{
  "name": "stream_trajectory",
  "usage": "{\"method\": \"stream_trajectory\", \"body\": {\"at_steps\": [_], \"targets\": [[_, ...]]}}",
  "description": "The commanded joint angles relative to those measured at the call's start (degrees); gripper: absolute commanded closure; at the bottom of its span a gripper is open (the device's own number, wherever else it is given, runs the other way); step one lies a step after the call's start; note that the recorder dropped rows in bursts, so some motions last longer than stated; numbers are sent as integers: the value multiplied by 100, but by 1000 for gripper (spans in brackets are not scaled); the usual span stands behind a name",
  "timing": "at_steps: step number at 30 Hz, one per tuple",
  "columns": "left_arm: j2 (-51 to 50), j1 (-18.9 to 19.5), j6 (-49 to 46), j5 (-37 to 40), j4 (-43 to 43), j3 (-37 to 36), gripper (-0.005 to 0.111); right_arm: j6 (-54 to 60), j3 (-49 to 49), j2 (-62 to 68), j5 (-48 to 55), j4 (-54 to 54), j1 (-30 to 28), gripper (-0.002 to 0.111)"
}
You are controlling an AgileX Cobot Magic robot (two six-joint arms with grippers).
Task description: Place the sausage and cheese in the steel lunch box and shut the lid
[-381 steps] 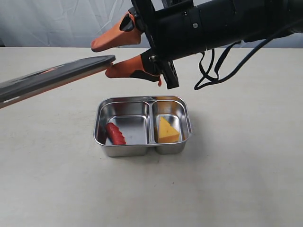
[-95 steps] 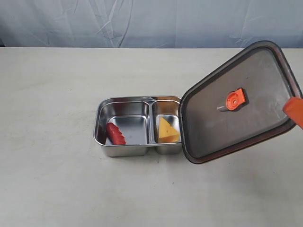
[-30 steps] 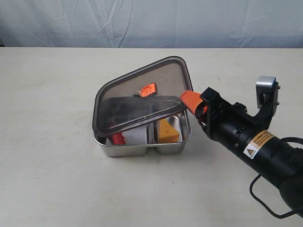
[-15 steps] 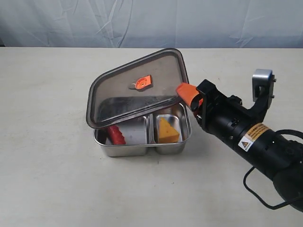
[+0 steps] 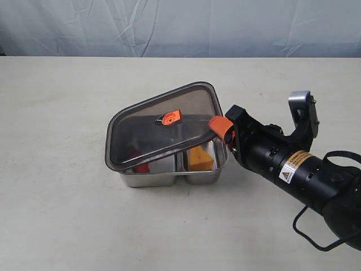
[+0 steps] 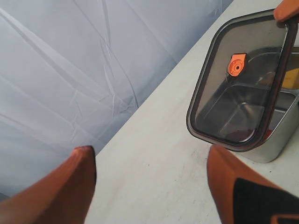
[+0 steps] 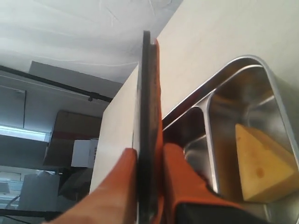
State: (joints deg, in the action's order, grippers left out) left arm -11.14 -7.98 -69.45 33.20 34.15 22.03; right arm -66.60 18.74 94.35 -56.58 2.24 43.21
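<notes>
Over the steel lunch box [image 5: 158, 179], the tilted lid [image 5: 163, 127] is clamped by the right gripper [image 5: 219, 127]. The left gripper [image 6: 152, 158] is spread wide, holding nothing.

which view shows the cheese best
The right wrist view: the cheese sits close up, holes visible, in the steel lunch box. The exterior view shows it small, partly under the tilted lid. The left wrist view catches only a yellow sliver beside the lid's edge.
</notes>
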Motion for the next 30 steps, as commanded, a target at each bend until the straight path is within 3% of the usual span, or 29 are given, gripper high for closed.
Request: {"method": "stream_trajectory", "body": {"at_steps": [1, 15, 30], "targets": [[44, -24, 35, -19, 87, 14, 43, 120, 17, 20, 136, -36, 21, 109], [44, -24, 35, -19, 87, 14, 43, 159, 17, 20, 1203, -36, 21, 109], [44, -24, 35, -234, 87, 14, 43, 162, 17, 20, 1632, 281, 21, 109]]}}
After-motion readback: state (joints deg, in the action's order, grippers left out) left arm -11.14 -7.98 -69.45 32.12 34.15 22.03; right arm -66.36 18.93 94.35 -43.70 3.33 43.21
